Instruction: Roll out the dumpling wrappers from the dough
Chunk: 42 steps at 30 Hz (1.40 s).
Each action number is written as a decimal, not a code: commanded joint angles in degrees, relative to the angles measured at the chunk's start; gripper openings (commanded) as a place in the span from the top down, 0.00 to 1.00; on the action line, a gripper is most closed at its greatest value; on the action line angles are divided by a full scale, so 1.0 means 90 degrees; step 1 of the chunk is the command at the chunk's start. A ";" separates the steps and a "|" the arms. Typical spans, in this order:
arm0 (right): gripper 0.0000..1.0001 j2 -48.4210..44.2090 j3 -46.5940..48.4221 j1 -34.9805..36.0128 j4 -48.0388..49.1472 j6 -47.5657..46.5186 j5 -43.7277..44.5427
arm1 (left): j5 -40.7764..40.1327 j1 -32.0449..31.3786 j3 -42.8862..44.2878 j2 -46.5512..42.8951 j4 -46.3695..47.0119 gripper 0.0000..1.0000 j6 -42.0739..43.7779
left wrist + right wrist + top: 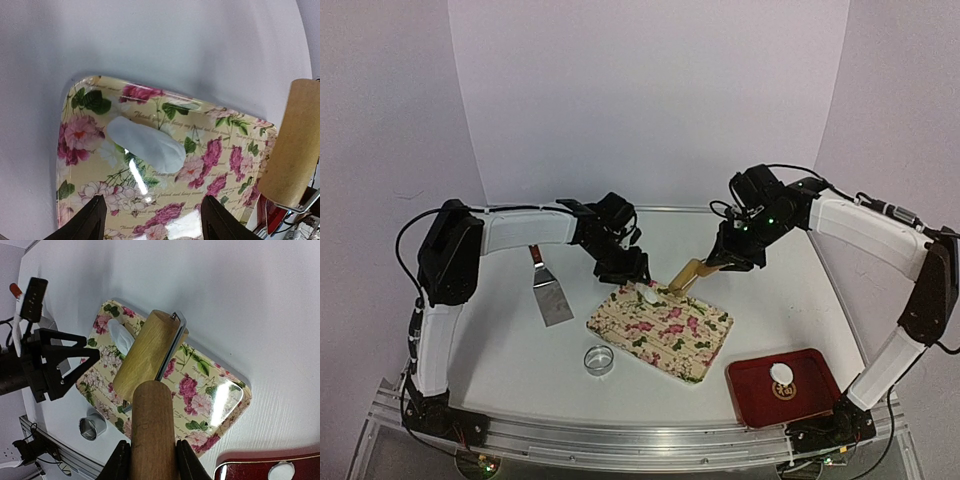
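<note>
An elongated lump of white dough (648, 296) (147, 144) lies at the far corner of the floral board (690, 345) (225, 160). My left gripper (621, 266) (156, 225) hovers open just above it, with nothing between its fingers (92, 220). My right gripper (728, 255) (152, 462) is shut on the wooden handle (152, 430) of a rolling pin. Its roller (686, 278) (147, 355) hangs over the board's far edge beside the dough (120, 335). One small round dumpling wrapper (780, 374) (281, 471) lies in the red tray (750, 395).
A metal spatula (550, 295) lies on the table left of the board. A small metal ring cutter (599, 359) (92, 426) stands near the board's front left corner. The red tray (250, 471) sits at the front right.
</note>
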 commanded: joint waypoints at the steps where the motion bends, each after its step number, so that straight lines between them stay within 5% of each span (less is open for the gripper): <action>1: 1.00 -0.0393 -0.0076 0.0022 0.0329 0.0270 0.0349 | 0.0412 -0.0025 0.0224 0.0046 -0.0254 0.34 -0.0397; 14: 1.00 -0.0407 -0.0280 0.0020 0.0546 0.0240 0.0065 | 0.0929 -0.0025 -0.0094 0.0276 0.0315 0.34 -0.0976; 31: 1.00 -0.0746 -0.0547 0.0018 0.0677 0.0284 0.0154 | 0.0318 -0.0026 0.0736 0.1035 -0.0253 0.35 -0.1230; 42: 1.00 -0.0979 -0.0655 0.0018 0.0711 0.0278 0.0269 | 0.0084 -0.0027 0.0818 0.1176 -0.0105 0.59 -0.1142</action>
